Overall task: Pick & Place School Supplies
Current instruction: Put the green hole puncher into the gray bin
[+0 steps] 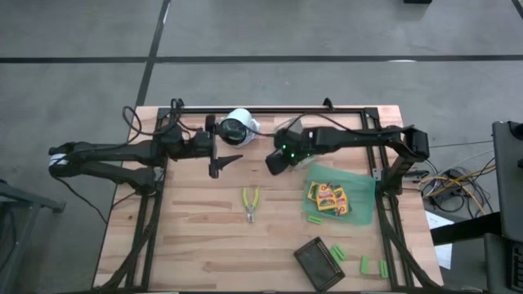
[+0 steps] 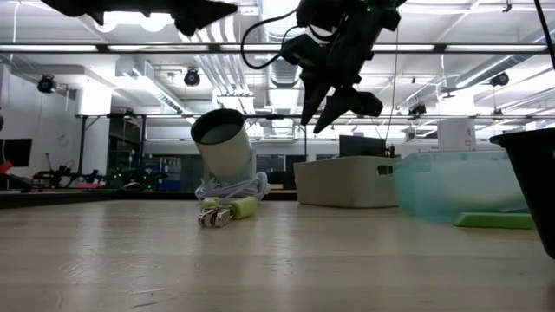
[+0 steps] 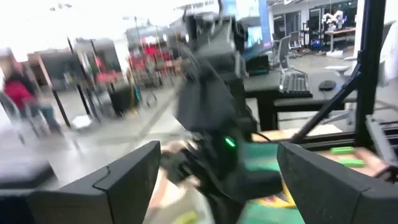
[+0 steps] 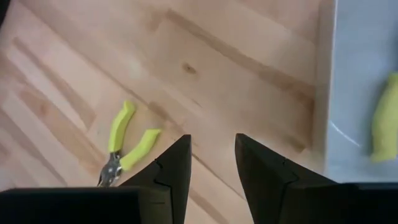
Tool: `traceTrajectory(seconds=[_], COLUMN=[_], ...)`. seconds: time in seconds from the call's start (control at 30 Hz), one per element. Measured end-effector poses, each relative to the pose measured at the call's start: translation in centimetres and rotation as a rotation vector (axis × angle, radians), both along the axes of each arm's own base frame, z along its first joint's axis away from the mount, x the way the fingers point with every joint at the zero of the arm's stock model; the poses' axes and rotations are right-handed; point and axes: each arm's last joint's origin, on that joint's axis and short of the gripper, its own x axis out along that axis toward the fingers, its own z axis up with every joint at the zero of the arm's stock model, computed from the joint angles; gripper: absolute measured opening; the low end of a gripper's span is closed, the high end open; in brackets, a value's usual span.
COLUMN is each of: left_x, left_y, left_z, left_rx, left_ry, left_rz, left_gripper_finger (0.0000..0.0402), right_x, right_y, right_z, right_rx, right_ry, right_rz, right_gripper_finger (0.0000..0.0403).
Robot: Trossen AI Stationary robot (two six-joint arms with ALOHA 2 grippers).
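One yellow-handled scissor-like tool (image 1: 250, 202) lies flat on the wooden table, also seen in the low view (image 2: 221, 212) and the right wrist view (image 4: 124, 146). Yellow packs (image 1: 328, 197) lie in the translucent green bin (image 1: 359, 184). Several bright green blocks (image 1: 315, 219) lie on the table near the bin and the dark tray. My right gripper (image 1: 276, 163) (image 4: 212, 146) hangs open and empty above the table, on the far side of the tool. My left gripper (image 1: 222, 161) (image 3: 217, 155) is open, raised at the far left.
A dark rectangular tray (image 1: 319, 261) sits at the near edge. A white cylinder (image 1: 239, 126) (image 2: 224, 152) leans tilted at the far side between the arms. A pale bin (image 4: 360, 93) beside my right gripper holds a yellow thing (image 4: 385, 118). Bare wood lies left of the tool.
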Motion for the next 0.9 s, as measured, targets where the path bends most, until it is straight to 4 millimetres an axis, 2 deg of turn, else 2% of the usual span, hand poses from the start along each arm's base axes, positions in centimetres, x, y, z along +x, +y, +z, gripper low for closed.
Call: traceTrajectory(seconds=[0.13,0.3,0.43,0.7,0.9], left_x=[-0.6,-1.6,-2.6,-5.9,-6.6], left_y=[-0.1,-0.2,-0.5,-1.2,-1.3], left_z=[1.2,1.9,1.9,1.4,1.6], left_rx=[0.083,0.081,0.02,-0.036,-0.073], left_ry=[-0.041,-0.074,-0.036,0.09,0.064], left_rz=[0.01,0.009,-0.026,-0.1,-0.108], left_gripper_finger=[0.0328,0.0328,0.0328,0.0328,0.0328], right_x=[0.2,0.6,1.0,1.4,1.7], right_y=[2.0,4.5,5.7,6.9,6.8], right_z=[-0.3,-0.1,0.0,0.3,0.6], right_rx=[0.019,0.051,0.033,0.057,0.066], right_ry=[-0.01,-0.045,-0.089,-0.164,-0.219], right_rz=[0.016,0.019,-0.054,-0.201,-0.263], right_gripper_finger=[0.0116,0.0118,0.0113,0.0099,0.0085])
